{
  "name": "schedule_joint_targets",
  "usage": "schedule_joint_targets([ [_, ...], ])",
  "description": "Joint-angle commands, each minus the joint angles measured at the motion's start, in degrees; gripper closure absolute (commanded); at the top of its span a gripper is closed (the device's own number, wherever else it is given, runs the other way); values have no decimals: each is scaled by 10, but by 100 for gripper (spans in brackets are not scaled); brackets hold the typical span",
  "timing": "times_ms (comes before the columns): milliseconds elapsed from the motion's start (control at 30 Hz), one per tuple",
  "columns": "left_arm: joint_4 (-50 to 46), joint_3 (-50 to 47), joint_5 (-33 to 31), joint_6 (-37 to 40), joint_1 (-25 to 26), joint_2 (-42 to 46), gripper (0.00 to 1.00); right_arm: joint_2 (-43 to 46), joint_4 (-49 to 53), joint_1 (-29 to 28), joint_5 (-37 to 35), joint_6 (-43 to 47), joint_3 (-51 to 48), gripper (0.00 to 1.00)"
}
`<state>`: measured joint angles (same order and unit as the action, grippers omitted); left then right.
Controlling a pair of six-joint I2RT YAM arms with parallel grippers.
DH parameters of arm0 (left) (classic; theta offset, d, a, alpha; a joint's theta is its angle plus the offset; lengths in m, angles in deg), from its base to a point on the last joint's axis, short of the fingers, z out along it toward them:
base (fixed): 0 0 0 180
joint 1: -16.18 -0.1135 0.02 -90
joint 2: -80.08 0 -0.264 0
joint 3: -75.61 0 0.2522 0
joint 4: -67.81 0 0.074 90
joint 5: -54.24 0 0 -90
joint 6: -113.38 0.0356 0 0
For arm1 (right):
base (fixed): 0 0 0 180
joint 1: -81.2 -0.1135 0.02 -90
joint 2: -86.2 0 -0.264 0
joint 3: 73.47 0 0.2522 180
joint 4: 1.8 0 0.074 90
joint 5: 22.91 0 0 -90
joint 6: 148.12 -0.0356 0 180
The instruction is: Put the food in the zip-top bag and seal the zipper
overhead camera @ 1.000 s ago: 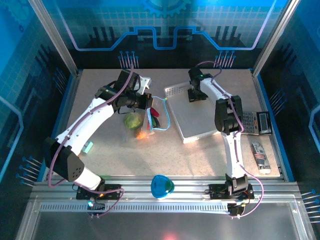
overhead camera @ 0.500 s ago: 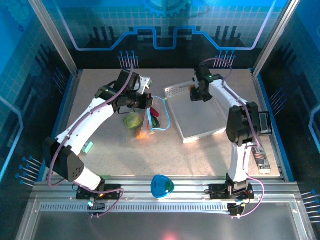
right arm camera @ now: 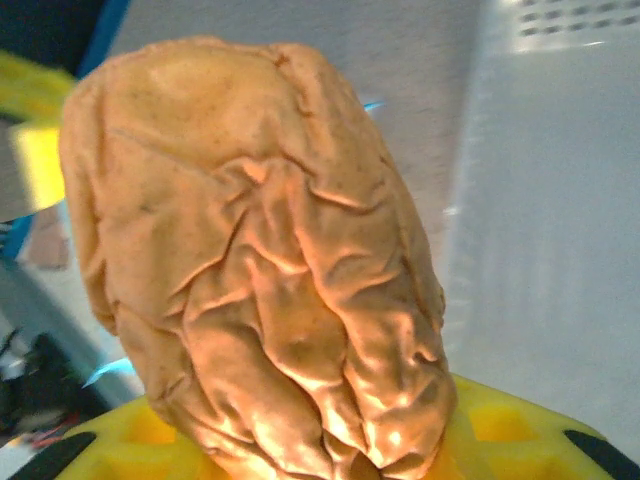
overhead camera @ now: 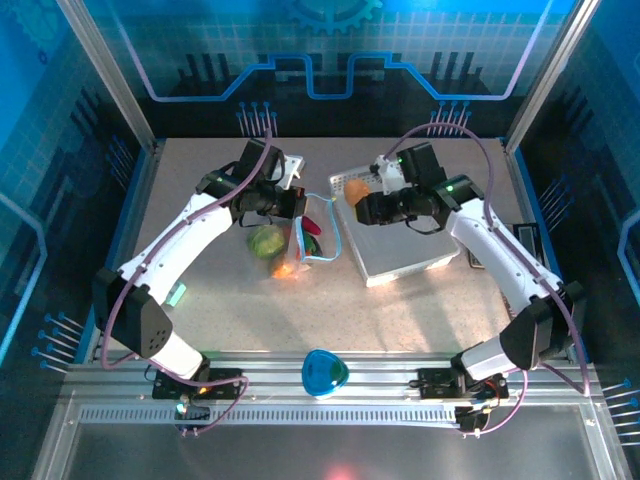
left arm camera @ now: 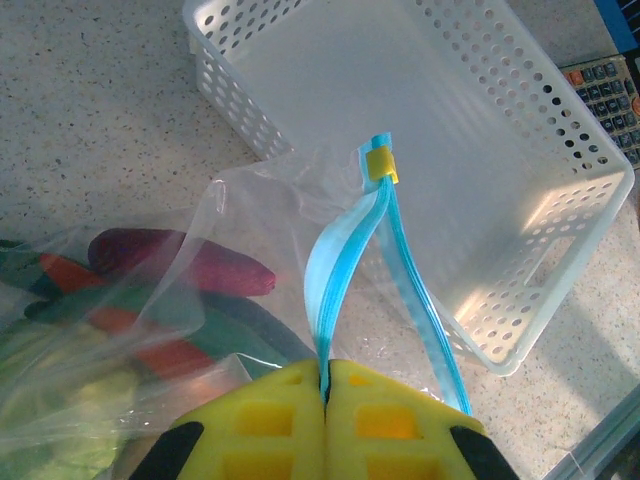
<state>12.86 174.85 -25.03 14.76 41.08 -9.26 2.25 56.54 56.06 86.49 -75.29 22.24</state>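
Observation:
The clear zip-top bag [overhead camera: 300, 243] lies left of the white basket, with food inside: a light-green cabbage [overhead camera: 265, 241], a dark-red chili [left arm camera: 190, 265], a dark-green cucumber [left arm camera: 235, 330] and an orange piece [overhead camera: 283, 270]. My left gripper [left arm camera: 325, 375] is shut on the light-blue zipper [left arm camera: 345, 250], holding one side of the mouth up; a yellow slider [left arm camera: 380, 165] sits at its far end. My right gripper [overhead camera: 365, 205] is shut on a wrinkled tan piece [right arm camera: 260, 270] of food. It hovers over the basket's left back corner, just right of the bag's mouth.
The white perforated basket [overhead camera: 400, 240] holds nothing that I can see and stands right of the bag. A calculator [left arm camera: 605, 85] lies beyond it near the right wall. A blue-green dome [overhead camera: 324, 372] sits on the front rail, and a small teal block [overhead camera: 176, 294] lies by the left arm.
My right arm has swung from the basket's back edge leftward toward the bag, carrying the tan piece. The left gripper and bag have stayed put.

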Motion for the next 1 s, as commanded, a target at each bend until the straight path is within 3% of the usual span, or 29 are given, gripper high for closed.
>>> schedule_joint_targets([
  [0,9,13,-6,11,-5,-5,100,-6,30,-33,84,-21,3,65],
  [300,6,11,-6,12,-5,7,100,-89,46,-108,84,-35,42,65],
  [633,5,5,-2,13,-5,25,100,-136,61,-115,22,-52,76,64],
  [967,9,-3,3,12,-5,35,99,-173,58,-124,-2,-55,124,46],
])
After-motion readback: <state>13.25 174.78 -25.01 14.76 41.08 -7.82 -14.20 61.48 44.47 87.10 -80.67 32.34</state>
